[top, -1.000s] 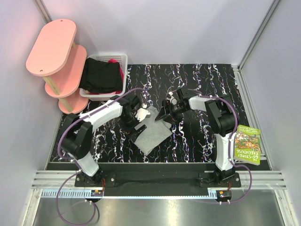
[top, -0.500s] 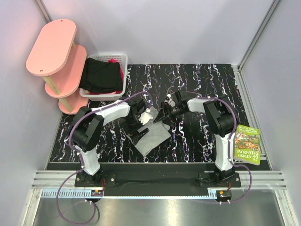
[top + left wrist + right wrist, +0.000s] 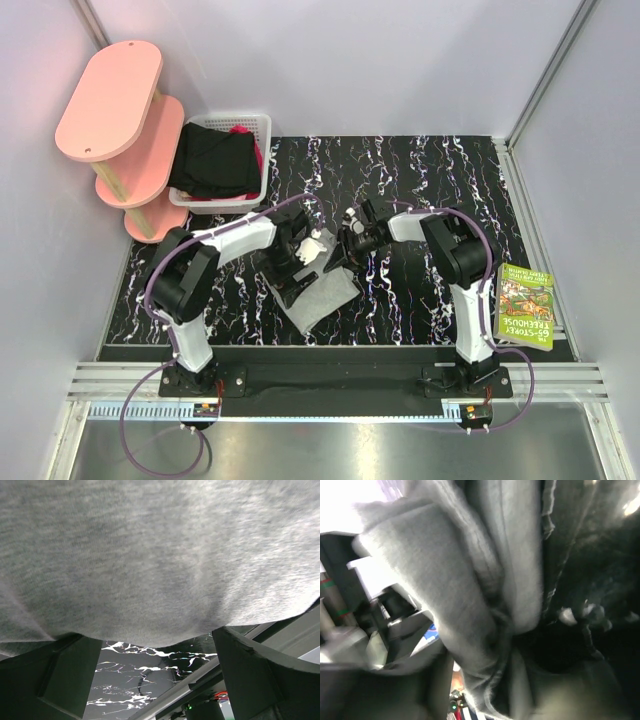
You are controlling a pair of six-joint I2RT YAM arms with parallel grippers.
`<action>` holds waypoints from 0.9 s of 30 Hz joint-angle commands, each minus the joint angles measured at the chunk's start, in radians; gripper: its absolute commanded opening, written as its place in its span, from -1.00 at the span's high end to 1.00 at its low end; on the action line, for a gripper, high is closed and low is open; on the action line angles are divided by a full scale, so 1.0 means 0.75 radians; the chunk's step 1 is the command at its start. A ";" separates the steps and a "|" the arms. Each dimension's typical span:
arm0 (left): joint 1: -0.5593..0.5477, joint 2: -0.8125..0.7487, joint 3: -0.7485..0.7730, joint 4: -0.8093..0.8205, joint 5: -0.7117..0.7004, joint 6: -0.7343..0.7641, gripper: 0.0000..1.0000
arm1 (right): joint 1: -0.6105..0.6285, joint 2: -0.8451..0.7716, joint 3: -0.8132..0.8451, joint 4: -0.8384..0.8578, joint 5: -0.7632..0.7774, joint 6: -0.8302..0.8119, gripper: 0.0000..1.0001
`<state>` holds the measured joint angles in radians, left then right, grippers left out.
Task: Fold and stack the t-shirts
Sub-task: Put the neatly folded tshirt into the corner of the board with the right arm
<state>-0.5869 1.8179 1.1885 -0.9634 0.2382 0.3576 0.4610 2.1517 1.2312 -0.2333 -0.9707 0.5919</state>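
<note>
A light grey t-shirt [image 3: 322,293] lies partly folded on the black marbled table, its near corner pointing toward the arms. My left gripper [image 3: 297,265] stands at its left edge, open. In the left wrist view the grey cloth [image 3: 160,555] drapes across the wide-spread fingers [image 3: 250,675]. My right gripper [image 3: 337,257] is at the shirt's upper right edge, shut on a bunched fold of the grey cloth [image 3: 470,605]. A black garment [image 3: 212,160] and a bit of magenta cloth [image 3: 260,158] lie in the white basket [image 3: 255,120].
A pink three-tier shelf [image 3: 115,110] stands at the back left beside the basket. A green book [image 3: 525,307] lies at the table's right edge. Grey walls close in the table on three sides.
The right gripper's jaws have closed on the shirt's edge and shifted slightly left. The left gripper moved down at the shirt's left edge and stays open. The shirt's visible patch is narrower.
</note>
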 commanded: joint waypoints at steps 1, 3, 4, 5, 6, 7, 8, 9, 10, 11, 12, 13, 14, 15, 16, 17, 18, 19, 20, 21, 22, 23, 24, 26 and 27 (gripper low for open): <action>-0.013 -0.102 -0.006 0.084 0.073 0.014 -0.92 | 0.050 0.115 -0.034 -0.033 0.298 -0.067 0.41; 0.007 -0.137 -0.016 0.082 0.067 0.016 -0.92 | 0.042 0.099 -0.026 -0.053 0.347 -0.065 1.00; 0.022 -0.184 -0.016 0.078 0.067 0.016 -0.92 | 0.036 0.083 -0.012 -0.059 0.363 -0.067 1.00; 0.038 -0.213 -0.016 0.074 0.071 0.020 -0.92 | 0.026 0.080 0.003 -0.077 0.382 -0.071 1.00; 0.079 -0.278 -0.012 0.058 0.081 0.022 -0.92 | -0.009 0.076 0.017 -0.098 0.390 -0.073 1.00; 0.105 -0.311 -0.004 0.045 0.089 0.028 -0.93 | -0.036 0.082 0.056 -0.134 0.392 -0.077 1.00; 0.132 -0.348 0.023 0.033 0.097 0.038 -0.93 | -0.062 0.082 0.074 -0.149 0.396 -0.079 1.00; 0.191 -0.431 0.035 0.004 0.100 0.045 -0.93 | -0.089 0.080 0.089 -0.167 0.404 -0.079 1.00; 0.224 -0.474 0.055 -0.008 0.104 0.059 -0.94 | -0.164 0.074 0.115 -0.200 0.419 -0.079 1.00; 0.287 -0.521 0.068 -0.018 0.106 0.065 -0.95 | -0.201 0.068 0.125 -0.212 0.427 -0.081 1.00; 0.322 -0.609 0.076 -0.043 0.114 0.075 -0.96 | -0.285 0.048 0.144 -0.253 0.443 -0.081 1.00; 0.355 -0.654 0.094 -0.059 0.132 0.094 -0.97 | -0.320 0.036 0.156 -0.286 0.510 -0.096 1.00; 0.414 -0.695 0.101 -0.071 0.132 0.102 -0.98 | -0.363 0.025 0.174 -0.329 0.559 -0.110 1.00; 0.439 -0.771 0.115 -0.098 0.138 0.128 -0.98 | -0.424 0.009 0.219 -0.410 0.647 -0.136 1.00; 0.465 -0.804 0.121 -0.112 0.153 0.139 -0.98 | -0.455 0.001 0.242 -0.456 0.705 -0.149 1.00; 0.510 -0.857 0.125 -0.135 0.157 0.153 -0.98 | -0.477 -0.001 0.303 -0.498 0.766 -0.161 1.00; 0.537 -0.881 0.127 -0.145 0.163 0.165 -0.98 | -0.500 -0.005 0.334 -0.576 0.823 -0.179 1.00; 0.588 -0.902 0.131 -0.153 0.185 0.188 -0.98 | -0.551 -0.001 0.371 -0.611 0.893 -0.192 1.00; 0.615 -0.933 0.129 -0.176 0.202 0.204 -0.98 | -0.574 0.011 0.436 -0.642 0.914 -0.194 1.00; 0.639 -0.949 0.117 -0.182 0.212 0.233 -0.98 | -0.594 0.019 0.471 -0.697 0.964 -0.202 1.00; 0.666 -0.961 0.105 -0.186 0.236 0.251 -0.98 | -0.608 0.025 0.504 -0.720 0.991 -0.206 1.00; 0.725 -0.982 0.089 -0.194 0.255 0.272 -0.98 | -0.649 0.049 0.575 -0.746 1.018 -0.210 1.00; 0.756 -0.988 0.060 -0.196 0.271 0.310 -0.98 | -0.660 0.064 0.612 -0.803 1.095 -0.218 1.00; 0.856 -0.982 0.037 -0.208 0.318 0.353 -0.98 | -0.678 0.117 0.726 -0.848 1.179 -0.227 1.00; 0.895 -0.974 0.027 -0.215 0.341 0.398 -0.97 | -0.680 0.141 0.771 -0.911 1.287 -0.229 1.00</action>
<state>-0.0093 1.0760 1.2457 -1.0878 0.3962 0.5426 -0.0391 2.1933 1.6722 -0.7418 -0.2955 0.4671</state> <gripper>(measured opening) 0.987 0.077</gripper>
